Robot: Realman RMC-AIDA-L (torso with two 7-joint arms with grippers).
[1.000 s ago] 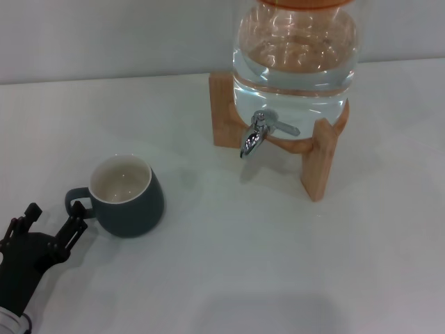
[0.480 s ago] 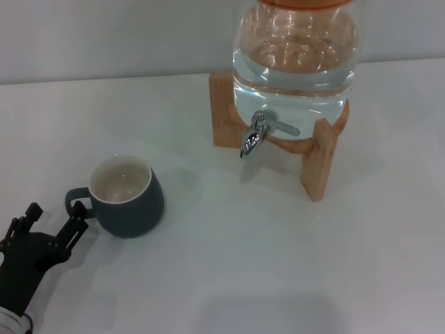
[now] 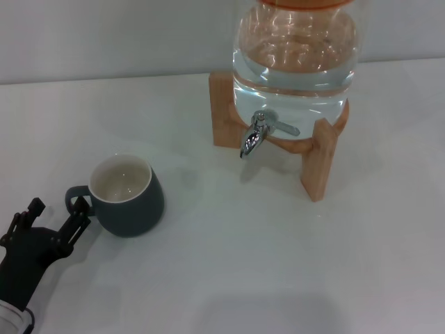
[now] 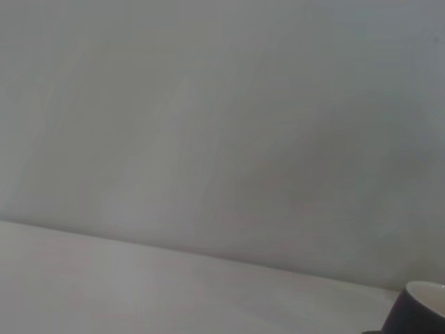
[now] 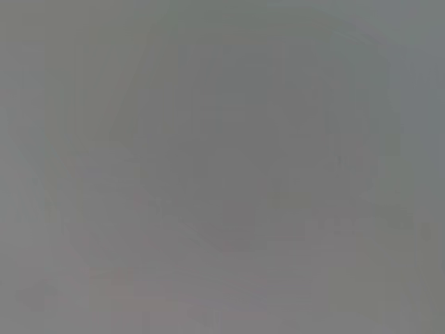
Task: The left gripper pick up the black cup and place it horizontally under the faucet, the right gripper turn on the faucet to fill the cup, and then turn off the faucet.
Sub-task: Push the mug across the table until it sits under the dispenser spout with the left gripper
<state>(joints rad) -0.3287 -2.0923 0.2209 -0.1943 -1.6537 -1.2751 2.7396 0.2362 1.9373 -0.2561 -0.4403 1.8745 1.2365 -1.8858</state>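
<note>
The black cup (image 3: pixel 127 195) stands upright on the white table at the left, cream inside showing, its loop handle turned toward the left edge. My left gripper (image 3: pixel 57 217) is at the lower left, open, one fingertip (image 3: pixel 81 210) right at the cup's handle and the other out to the left. A sliver of the black cup (image 4: pixel 419 313) shows at a corner of the left wrist view. The chrome faucet (image 3: pixel 256 133) juts from the glass water jar (image 3: pixel 295 52), well to the right of the cup. The right gripper is out of view.
The jar rests on a wooden stand (image 3: pixel 319 154) at the back right. White tabletop (image 3: pixel 229 257) spreads between cup and stand. The right wrist view is plain grey.
My left gripper has edged slightly up toward the cup's handle. The cup and faucet have not moved.
</note>
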